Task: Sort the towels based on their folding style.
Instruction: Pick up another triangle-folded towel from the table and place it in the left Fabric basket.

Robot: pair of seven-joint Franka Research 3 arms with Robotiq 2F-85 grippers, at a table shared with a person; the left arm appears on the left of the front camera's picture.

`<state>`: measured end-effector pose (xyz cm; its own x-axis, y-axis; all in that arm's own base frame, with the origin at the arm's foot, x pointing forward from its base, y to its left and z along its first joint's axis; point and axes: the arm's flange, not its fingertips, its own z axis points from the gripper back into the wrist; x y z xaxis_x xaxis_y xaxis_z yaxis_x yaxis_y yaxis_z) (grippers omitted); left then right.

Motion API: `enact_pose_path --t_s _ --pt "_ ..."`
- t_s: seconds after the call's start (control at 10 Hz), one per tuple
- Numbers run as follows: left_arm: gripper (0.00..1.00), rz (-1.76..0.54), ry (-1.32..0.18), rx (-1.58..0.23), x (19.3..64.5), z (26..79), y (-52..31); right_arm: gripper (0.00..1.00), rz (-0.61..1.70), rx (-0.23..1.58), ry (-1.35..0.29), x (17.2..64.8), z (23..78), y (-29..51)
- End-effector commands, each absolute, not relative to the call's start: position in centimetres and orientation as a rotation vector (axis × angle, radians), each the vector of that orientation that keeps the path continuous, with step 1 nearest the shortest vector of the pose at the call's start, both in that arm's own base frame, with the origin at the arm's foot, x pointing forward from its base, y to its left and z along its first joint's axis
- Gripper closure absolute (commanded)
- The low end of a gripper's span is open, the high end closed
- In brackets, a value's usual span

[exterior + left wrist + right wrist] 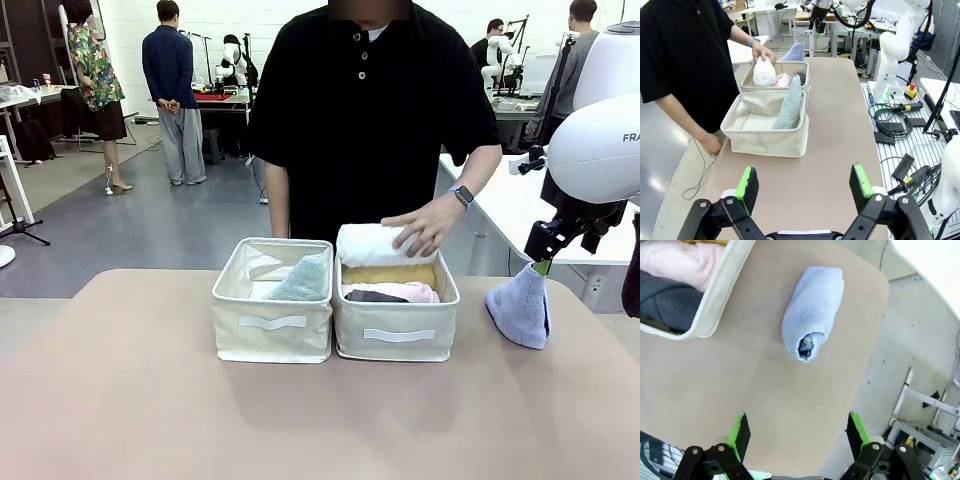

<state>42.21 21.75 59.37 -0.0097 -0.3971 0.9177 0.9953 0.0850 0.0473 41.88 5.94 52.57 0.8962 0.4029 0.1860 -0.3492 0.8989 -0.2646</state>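
A person's hand [425, 225] rests on a white rolled towel [370, 245] atop the right bin [397, 335], which holds yellow, pink and grey rolls [402, 291]. Left of that bin, a green cone [303, 280] sits in another bin [272, 322]. Right of it, a blue cone [520, 308] stands on the surface [150, 400] beneath the right pincer [797, 427], fingers apart. The left pincer [804, 182] is apart too.

place: lab | evidence — white workbenches [510, 215], cables [887, 120] across floor

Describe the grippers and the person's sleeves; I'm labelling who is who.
The left gripper and right gripper: black linkages, green pads. The right arm: white, rounded, dark lettering. The person: black short sleeves, blue-strapped watch.
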Motion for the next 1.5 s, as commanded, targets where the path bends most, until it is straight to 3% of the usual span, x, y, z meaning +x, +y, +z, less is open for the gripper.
enact_pose_path --t_s 0.0,0.6,1.2,1.3,1.4 --pt "0.05 -1.309 -0.977 -0.82 42.0 59.5 21.6 0.0 0.262 -0.183 -0.245 45.0 52.8 5.5" --pt "0.05 -1.309 -0.977 -0.82 42.0 59.5 21.6 0.0 0.04 0.012 -0.178 54.8 48.7 2.5" --pt "0.05 -1.309 -0.977 -0.82 42.0 59.5 21.6 0.0 -0.016 0.05 -0.035 56.5 40.9 0.8" --pt "0.05 -1.309 -0.977 -0.82 42.0 59.5 21.6 0.12 -0.011 0.061 -0.012 56.4 40.7 0.6" --pt "0.05 -1.309 -0.977 -0.82 42.0 59.5 21.6 0.6 -0.004 0.061 -0.005 56.3 40.7 0.6"
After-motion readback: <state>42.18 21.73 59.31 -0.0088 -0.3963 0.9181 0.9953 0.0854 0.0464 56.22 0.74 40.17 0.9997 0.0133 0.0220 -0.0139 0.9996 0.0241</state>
